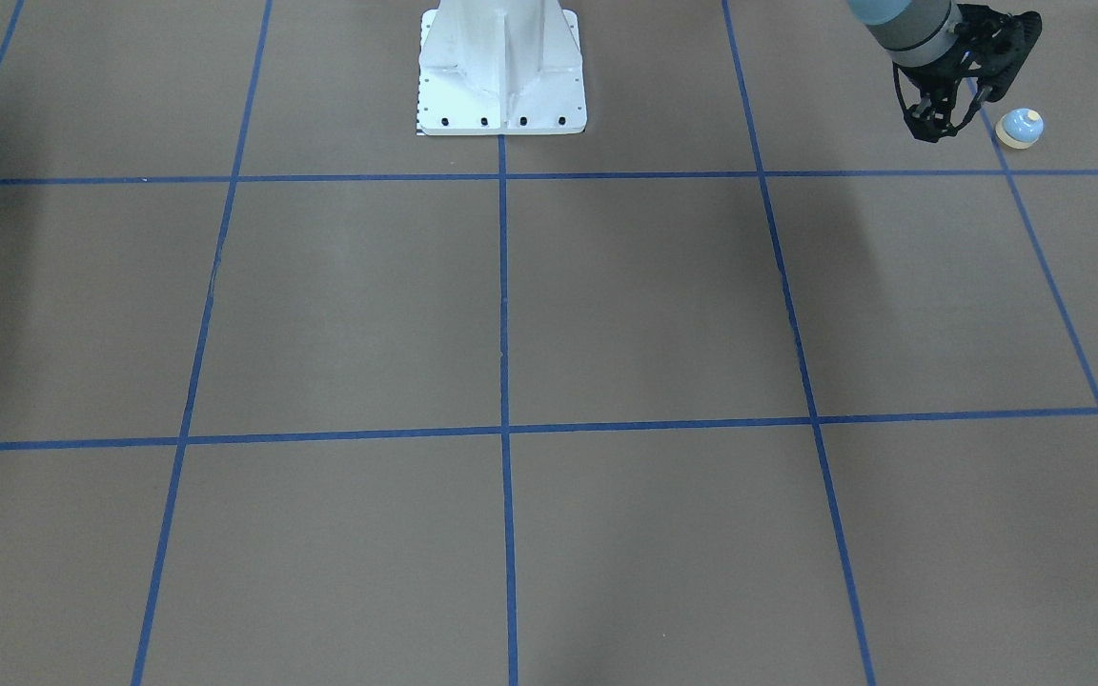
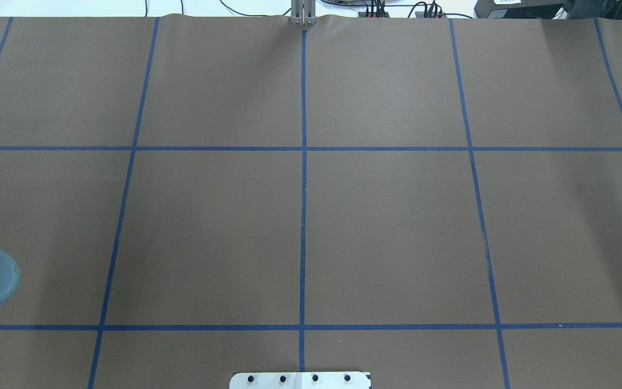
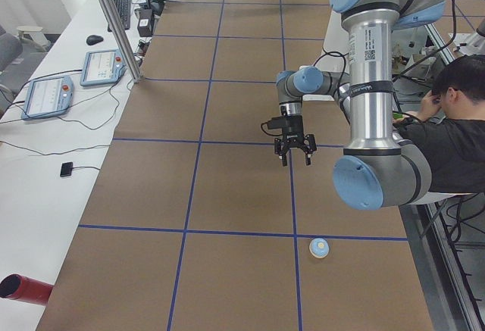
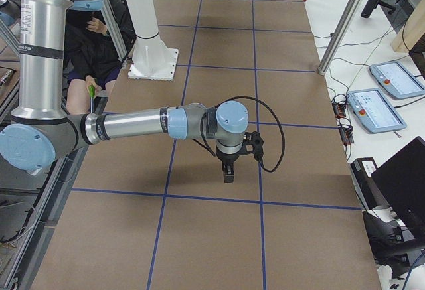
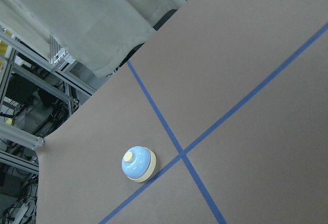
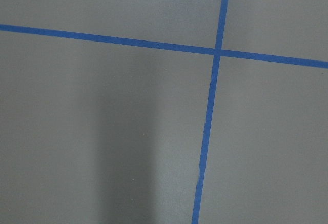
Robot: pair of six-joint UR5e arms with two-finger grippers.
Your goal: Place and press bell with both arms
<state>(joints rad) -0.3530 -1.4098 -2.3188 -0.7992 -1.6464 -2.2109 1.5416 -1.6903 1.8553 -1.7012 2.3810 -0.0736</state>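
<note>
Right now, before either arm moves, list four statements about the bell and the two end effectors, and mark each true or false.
1. The light-blue dome-shaped call bell stands upright on the brown table. True.
2. The left arm's black two-finger end effector is clamped on the bell. False: it hovers open, apart from the bell, holding nothing.
3. The bell sits beside a crossing of blue tape lines. True.
4. The right arm's black end effector hangs directly over the bell. False: it hangs over table and tape far from the bell, toward the opposite end.
</note>
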